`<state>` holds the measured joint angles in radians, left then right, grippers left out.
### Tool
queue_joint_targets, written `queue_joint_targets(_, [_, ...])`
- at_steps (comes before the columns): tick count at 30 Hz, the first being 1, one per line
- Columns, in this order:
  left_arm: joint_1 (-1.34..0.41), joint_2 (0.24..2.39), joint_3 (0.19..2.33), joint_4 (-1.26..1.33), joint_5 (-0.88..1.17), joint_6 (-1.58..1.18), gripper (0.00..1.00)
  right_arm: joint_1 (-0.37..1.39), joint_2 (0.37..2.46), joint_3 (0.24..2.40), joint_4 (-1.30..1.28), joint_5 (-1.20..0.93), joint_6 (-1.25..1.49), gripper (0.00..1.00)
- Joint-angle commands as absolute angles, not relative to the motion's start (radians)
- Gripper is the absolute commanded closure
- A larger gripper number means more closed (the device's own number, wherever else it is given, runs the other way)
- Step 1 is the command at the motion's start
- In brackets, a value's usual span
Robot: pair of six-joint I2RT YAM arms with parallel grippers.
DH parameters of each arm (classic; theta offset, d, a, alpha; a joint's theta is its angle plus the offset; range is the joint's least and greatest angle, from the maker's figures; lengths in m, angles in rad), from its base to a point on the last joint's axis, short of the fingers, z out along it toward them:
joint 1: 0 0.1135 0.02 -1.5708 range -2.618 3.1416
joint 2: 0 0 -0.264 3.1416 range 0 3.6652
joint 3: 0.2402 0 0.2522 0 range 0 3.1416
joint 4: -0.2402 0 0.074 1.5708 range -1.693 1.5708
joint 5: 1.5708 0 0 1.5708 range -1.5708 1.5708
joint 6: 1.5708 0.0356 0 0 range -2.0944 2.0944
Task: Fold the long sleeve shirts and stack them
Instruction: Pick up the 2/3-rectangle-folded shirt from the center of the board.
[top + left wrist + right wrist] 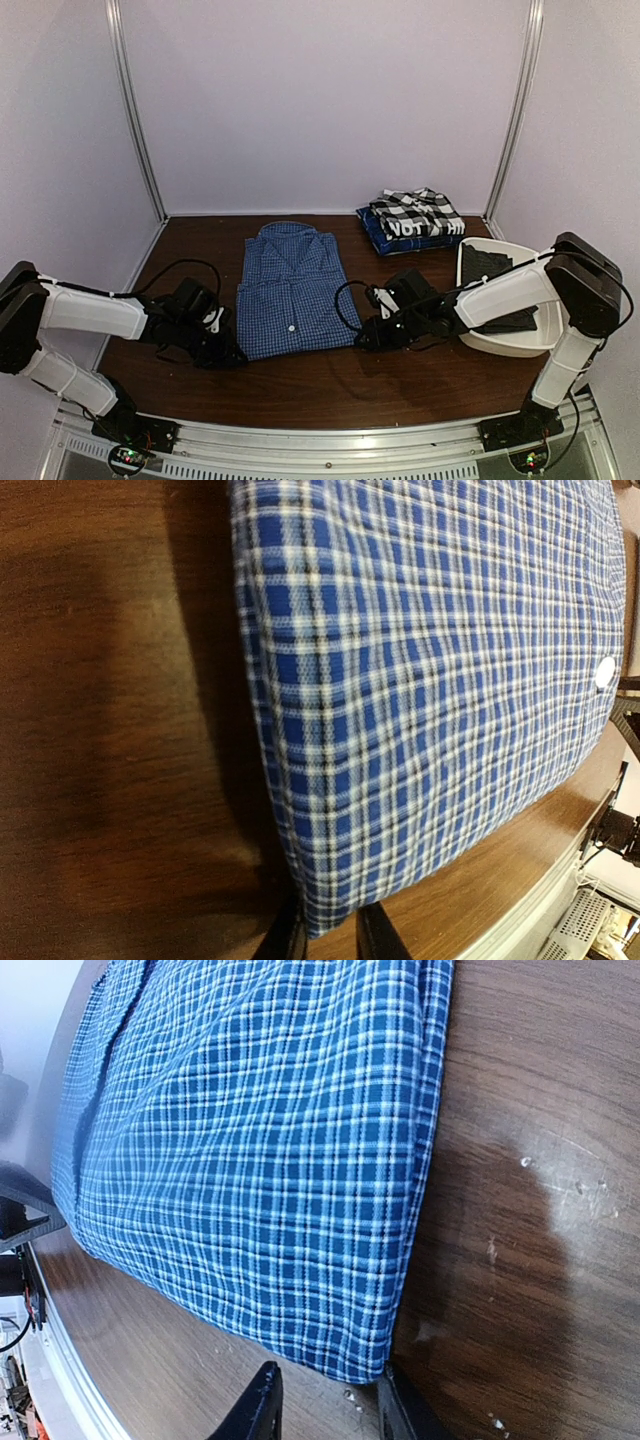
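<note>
Blue shirt (290, 295) lengthwise near-to-far | left gripper (330, 920) narrow round near-left corner, grip unclear | right gripper (327, 1375) parted astride near-right corner

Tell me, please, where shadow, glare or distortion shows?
Top external: even light, the grey metal wall posts bowed by the lens; left wrist: a dark shadow on the brown wooden table beside the blue-and-white checked shirt; right wrist: pale glare on the wood.

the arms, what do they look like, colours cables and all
Both the left arm and right arm have white shells on the links, boxy black joints and loose black cables looping near the wrists. The left end effector and right end effector are black, with two slim dark fingers each.
</note>
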<state>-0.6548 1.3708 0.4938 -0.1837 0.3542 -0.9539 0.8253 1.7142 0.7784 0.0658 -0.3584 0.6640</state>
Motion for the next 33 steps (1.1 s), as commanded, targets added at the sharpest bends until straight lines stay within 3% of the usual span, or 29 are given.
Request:
queue_joint_targets(1, [-0.660,1.383,0.505,-0.198,0.316,-0.952,0.81,0.833,1.727,0.753,0.059,-0.320,0.683,0.66])
queue_joint_targets(14, [-0.660,1.383,0.525,-0.213,0.291,-0.935,0.81,0.833,1.732,0.752,0.063,-0.313,0.682,0.70])
queue_joint_targets(18, [-0.660,1.394,0.537,-0.206,0.285,-0.930,0.88,0.834,1.735,0.757,0.069,-0.314,0.682,0.72])
queue_joint_targets(22, [-0.660,1.415,0.556,-0.204,0.288,-0.922,1.00,0.840,1.742,0.768,0.088,-0.321,0.684,0.79])
queue_joint_targets(27, [-0.662,1.408,0.567,-0.210,0.295,-0.914,1.00,0.854,1.734,0.787,0.092,-0.314,0.679,0.98])
queue_joint_targets(33, [-0.678,1.347,0.577,-0.282,0.278,-0.911,1.00,0.887,1.674,0.765,0.082,-0.293,0.678,1.00])
